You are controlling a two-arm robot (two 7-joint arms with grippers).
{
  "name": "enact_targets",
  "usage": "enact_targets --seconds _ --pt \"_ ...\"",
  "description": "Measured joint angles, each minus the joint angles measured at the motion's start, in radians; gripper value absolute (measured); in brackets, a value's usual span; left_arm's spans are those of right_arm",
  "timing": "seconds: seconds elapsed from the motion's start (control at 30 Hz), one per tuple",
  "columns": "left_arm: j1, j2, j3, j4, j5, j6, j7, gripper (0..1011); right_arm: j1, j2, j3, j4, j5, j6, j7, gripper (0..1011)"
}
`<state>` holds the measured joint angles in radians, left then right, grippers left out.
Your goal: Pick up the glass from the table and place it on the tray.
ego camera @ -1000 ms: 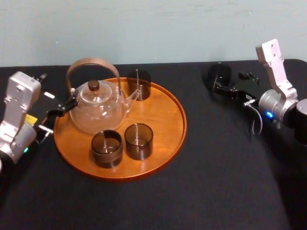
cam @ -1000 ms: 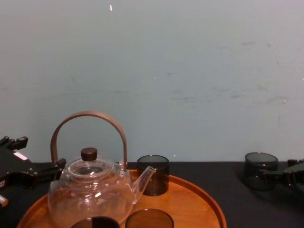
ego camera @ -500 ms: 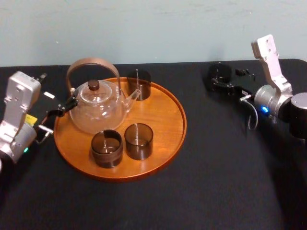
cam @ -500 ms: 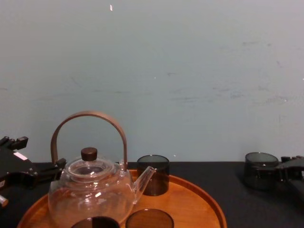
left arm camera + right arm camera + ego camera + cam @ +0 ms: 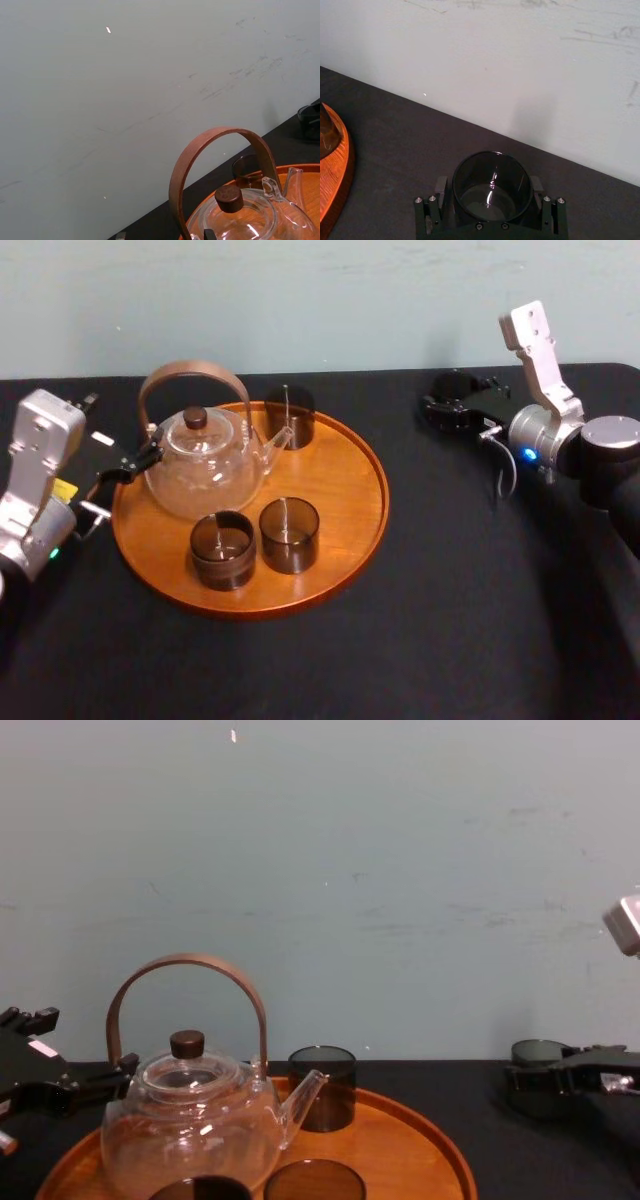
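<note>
A smoked dark glass (image 5: 491, 186) stands upright between the open fingers of the right gripper (image 5: 440, 408). The gripper's two black fingers (image 5: 536, 184) are on opposite sides of the glass, well to the right of the round wooden tray (image 5: 368, 502) and about level with the tray's far edge. The glass's base rests on the cloth. A stretch of bare black table (image 5: 450, 580) lies between the glass and the tray's right rim, and the rightmost part of the tray is bare wood.

A clear teapot (image 5: 205, 470) with a bent wooden handle (image 5: 190, 372) and a dark lid knob (image 5: 195, 418) sits on the tray's left half. Its spout points right, toward a matching tumbler (image 5: 290, 416) at the tray's far rim. Near the tray's front rim, a left tumbler (image 5: 222, 550) and a right tumbler (image 5: 289, 534) stand just beside each other.

The left gripper (image 5: 135, 464) sits just outside the tray's left rim, close beside the teapot; it is wide open.

The black, cloth-like tabletop runs far past the tray on every side but the far one. Beyond the tray's far edge it meets a pale blue-green wall (image 5: 300, 300) marked with faint scuffs.
</note>
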<state>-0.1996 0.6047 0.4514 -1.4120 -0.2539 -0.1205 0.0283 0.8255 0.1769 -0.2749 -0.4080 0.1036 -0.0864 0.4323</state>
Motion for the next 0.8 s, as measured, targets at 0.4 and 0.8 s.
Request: enact_targets --seconds 0.4,0.8 --pt "0.0 0.0 0.0 0.0 0.0 0.0 0.0 1010 0.04 -0.02 0.003 0.074 -0.015 -0.037 0.002 1010" --pt "0.0 0.0 0.0 0.0 0.0 0.0 0.0 1010 0.036 -0.018 0.003 0.068 -0.012 -0.034 0.001 908"
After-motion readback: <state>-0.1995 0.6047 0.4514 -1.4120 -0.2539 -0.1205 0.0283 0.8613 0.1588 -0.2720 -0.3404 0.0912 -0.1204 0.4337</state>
